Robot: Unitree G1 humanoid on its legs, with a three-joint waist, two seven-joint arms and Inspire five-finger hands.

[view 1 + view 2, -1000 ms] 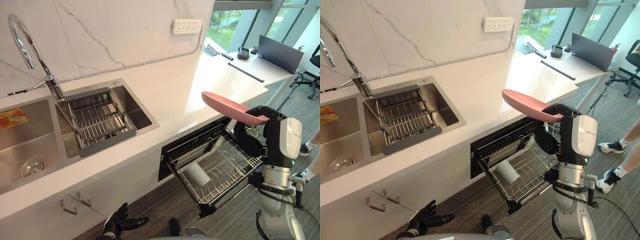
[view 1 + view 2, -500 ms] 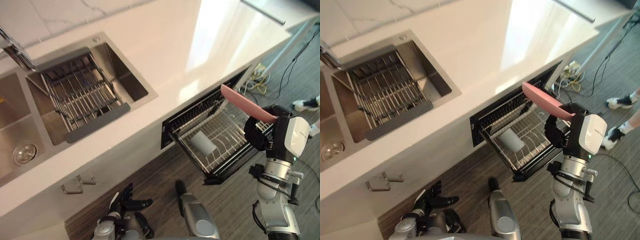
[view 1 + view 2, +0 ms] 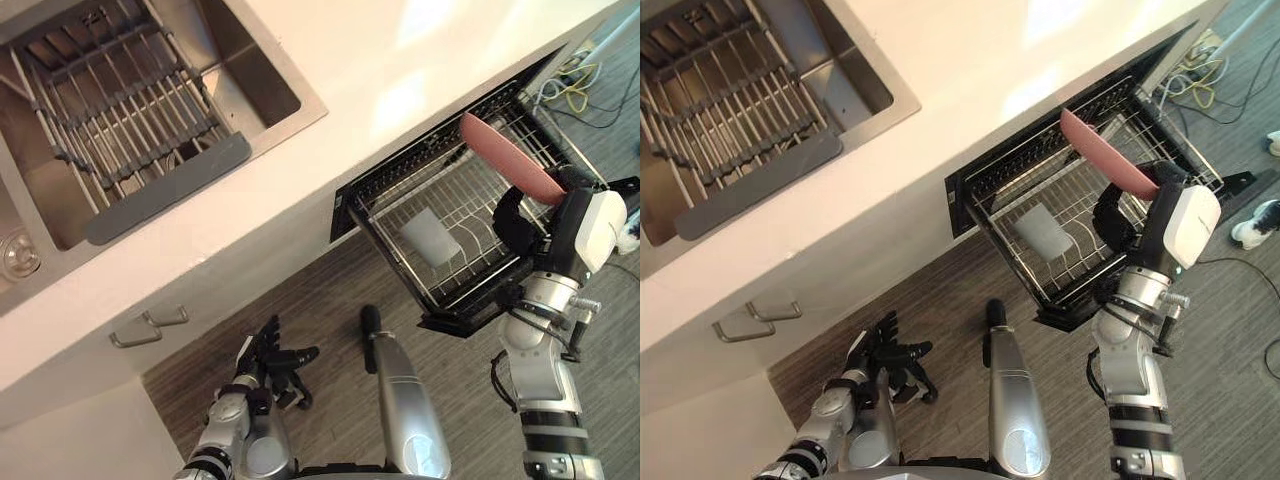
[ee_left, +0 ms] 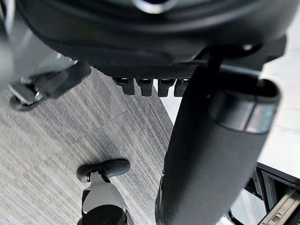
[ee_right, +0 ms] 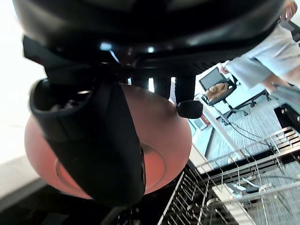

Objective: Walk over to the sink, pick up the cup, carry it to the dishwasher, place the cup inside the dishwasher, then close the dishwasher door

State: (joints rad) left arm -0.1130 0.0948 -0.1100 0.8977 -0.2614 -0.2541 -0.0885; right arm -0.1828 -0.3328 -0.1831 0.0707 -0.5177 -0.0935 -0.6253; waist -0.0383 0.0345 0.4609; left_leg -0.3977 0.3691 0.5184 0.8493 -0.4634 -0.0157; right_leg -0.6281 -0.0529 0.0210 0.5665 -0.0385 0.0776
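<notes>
My right hand [image 3: 514, 222] is shut on the rim of a pink plate [image 3: 505, 156], held tilted above the right side of the pulled-out dishwasher rack [image 3: 478, 292]. In the right wrist view the thumb [image 5: 101, 140] lies across the plate [image 5: 164, 140] and the fingers curl behind it. A white cup [image 3: 428, 236] lies on its side in the middle of the rack, clear of the plate. My left hand [image 3: 266, 354] hangs low over the floor in front of the cabinet, fingers [image 4: 145, 86] straight and holding nothing.
The steel sink [image 3: 258, 70] with a grey drying rack [image 3: 120, 125] is set in the white counter [image 3: 400, 50] to the left of the dishwasher. Cabinet handles [image 3: 150, 325] sit below it. Cables [image 3: 572, 88] lie beyond the rack. A person [image 5: 276, 51] stands nearby.
The whole picture has shifted as the camera tipped downward. My right hand still holds the plate over the rack, now tilted more steeply. The cup has not moved, but my left hand has moved lower.
</notes>
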